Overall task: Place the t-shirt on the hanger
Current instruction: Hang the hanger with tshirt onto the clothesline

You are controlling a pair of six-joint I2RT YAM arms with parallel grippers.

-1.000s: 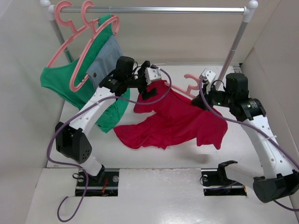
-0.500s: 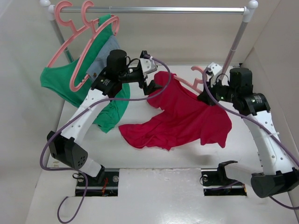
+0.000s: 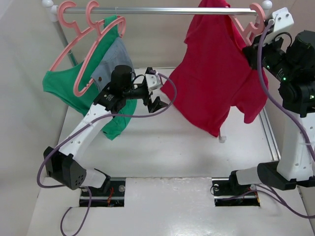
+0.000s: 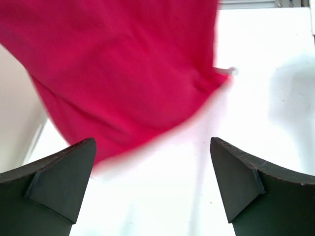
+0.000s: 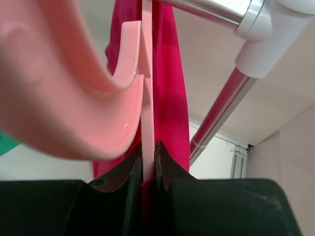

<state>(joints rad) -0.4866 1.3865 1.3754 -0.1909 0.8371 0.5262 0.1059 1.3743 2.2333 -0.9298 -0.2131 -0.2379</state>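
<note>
The right gripper (image 5: 148, 152), raised high over the worktop's far right corner, is pinching the thin stem of the hanger (image 5: 146, 73) between its pressed-in jaws, the curled hook looming just in front of its camera. The t-shirt (image 3: 214, 78) is hanging from that hanger at the right end of the rail (image 3: 167, 10), draping down toward the right edge of the table (image 3: 162, 152); whether its lowest corner is touching the surface cannot be told. The rail's end cap and sloping post (image 5: 221, 113) are crowding in just beside the hook.

The left gripper (image 4: 152, 162) is hovering over the middle of the far edge with its fingers (image 4: 59, 177) spread wide and holding nothing, the red cloth hanging apart from them. Bare white surface is lying open toward the near edge. At the far left corner, a green garment (image 3: 61, 86) and a denim piece (image 3: 110, 61) are hanging on other pink hangers (image 3: 74, 39). Pale walls are closing in on both sides.
</note>
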